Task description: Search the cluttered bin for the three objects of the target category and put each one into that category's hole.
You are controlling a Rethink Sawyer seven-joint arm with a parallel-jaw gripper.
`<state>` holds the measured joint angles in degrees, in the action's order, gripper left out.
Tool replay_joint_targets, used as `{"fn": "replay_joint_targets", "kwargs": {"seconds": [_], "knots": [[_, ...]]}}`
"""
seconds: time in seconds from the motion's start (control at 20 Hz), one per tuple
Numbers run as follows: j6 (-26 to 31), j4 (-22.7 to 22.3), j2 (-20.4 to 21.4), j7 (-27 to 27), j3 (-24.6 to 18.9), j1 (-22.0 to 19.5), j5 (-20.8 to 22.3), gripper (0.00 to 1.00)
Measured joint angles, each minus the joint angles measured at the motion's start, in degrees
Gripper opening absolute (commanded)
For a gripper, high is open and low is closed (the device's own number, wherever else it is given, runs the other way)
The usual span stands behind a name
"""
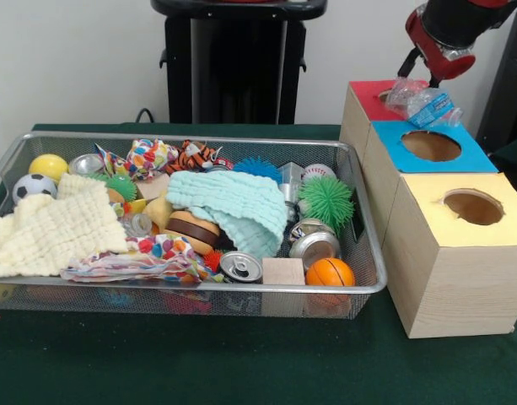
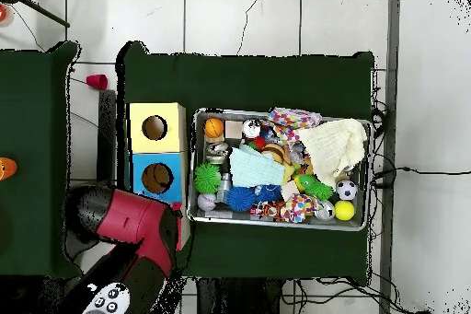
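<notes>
Clear crumpled plastic bottle [image 1: 422,103] with glinting wrinkly walls and a blue patch hangs under the gripper [image 1: 417,74], over the seam between the red-topped box [image 1: 368,97] and the blue-topped box [image 1: 427,148], just behind the blue box's round hole [image 1: 431,146]. Bottle looks to be in the gripper's hold, not resting in the hole; the fingers are hidden by the bottle and the red-black wrist, so cannot tell how far they are closed or exactly where they touch it. Arm [image 1: 448,29] comes down from above the blue box at a slant, cut off by the top edge in the front view; in the overhead view the red arm [image 2: 138,227] covers the red box and part of the blue box [image 2: 156,177], bottle not visible there. Yellow-topped box [image 1: 460,245] sits just beside the blue box on its near side, hole empty-looking. Wire-mesh bin [image 1: 13,160] sits beside the boxes, well apart from the gripper, packed: mint cloth [image 1: 233,207], cream cloth [image 1: 51,232], silver cans [image 1: 241,267], orange ball [image 1: 330,272], green spiky ball [image 1: 326,201], soccer ball [image 1: 32,186], yellow ball [image 1: 48,166]. Another clear bottle-like item [image 1: 138,224] lies partly buried beside the cream cloth, hard to make out. Other bottles in the bin cannot be picked out under the clutter.
</notes>
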<state>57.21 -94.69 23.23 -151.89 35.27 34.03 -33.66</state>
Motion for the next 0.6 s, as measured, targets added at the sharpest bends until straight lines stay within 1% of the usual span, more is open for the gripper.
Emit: {"fn": "replay_joint_targets", "kwargs": {"seconds": [0.3, 0.6], "knots": [[-1.2, 0.7, 0.3, 0.0, 0.0, -0.4, 0.0, 1.0], [-1.6, 1.6, 0.3, 0.0, 0.0, -1.8, 0.0, 1.0]]}}
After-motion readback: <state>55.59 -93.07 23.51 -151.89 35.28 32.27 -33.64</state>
